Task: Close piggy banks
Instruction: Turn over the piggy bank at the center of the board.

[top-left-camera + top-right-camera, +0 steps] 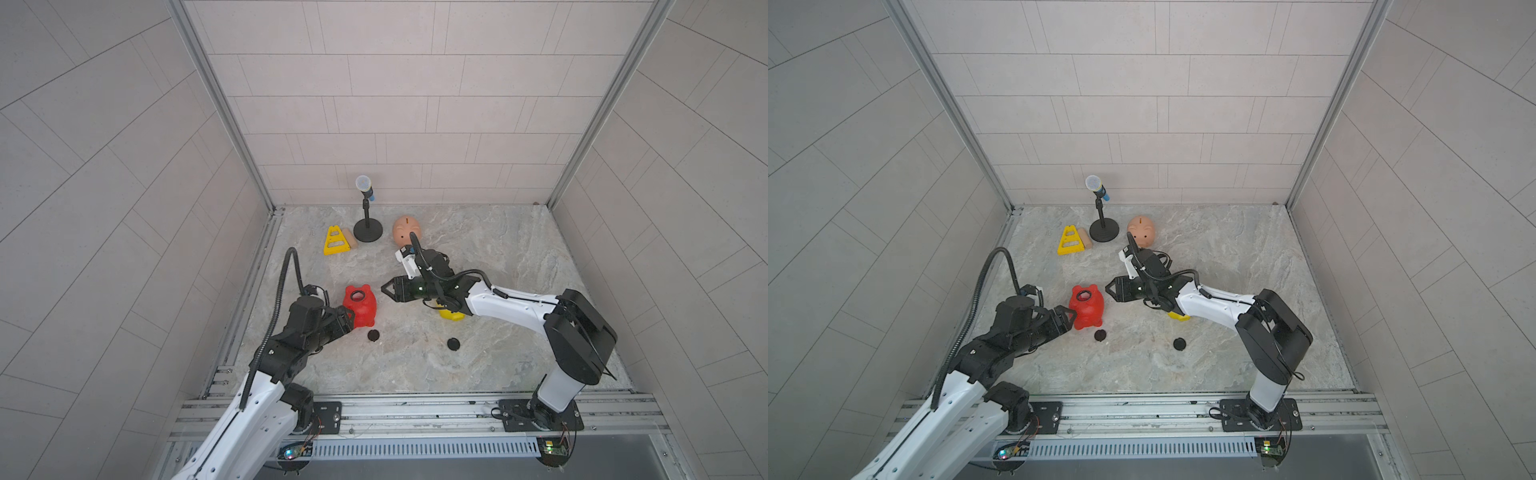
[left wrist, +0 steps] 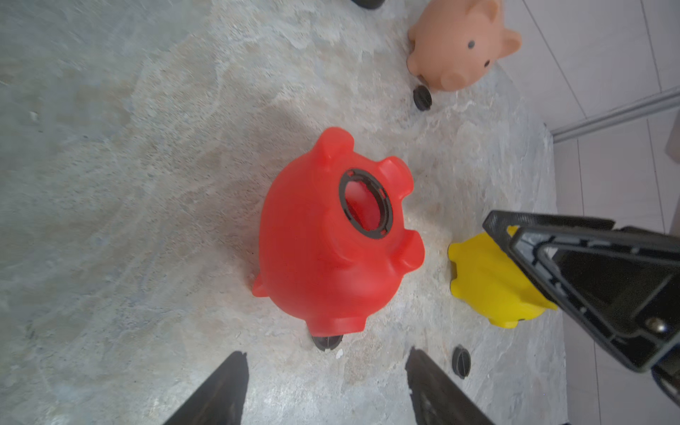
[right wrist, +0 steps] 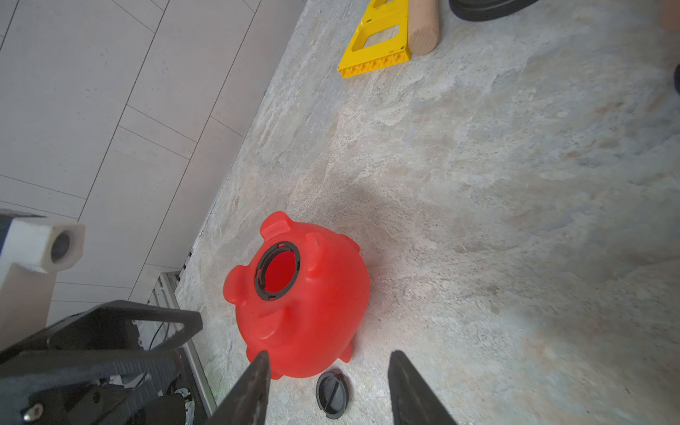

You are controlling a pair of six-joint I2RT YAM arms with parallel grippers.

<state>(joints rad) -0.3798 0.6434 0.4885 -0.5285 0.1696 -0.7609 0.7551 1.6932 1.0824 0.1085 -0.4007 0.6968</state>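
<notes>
While my left fingers [image 2: 220, 390] and right fingers [image 3: 412, 390] both stand apart and empty, the red piggy bank [image 2: 323, 250] lies between them on the surface [image 2: 110, 184], belly hole up and unplugged. It looks like hollow, glossy plastic: light, slippery, likely to skid. I'd pinch its broad flanks, not the stubby legs.

The red pig [image 1: 360, 305] has a black ring round its belly hole, the yellow pig [image 2: 489, 287] is bright yellow, and the peach pig [image 1: 406, 228] has black dot eyes. The plugs [image 1: 373, 335] are black, the frame [image 1: 334, 240] yellow, the dowel [image 3: 423, 25] tan. The table [image 1: 519, 332] is marbled grey and beige, the walls [image 1: 415, 104] pale grey tile.
</notes>
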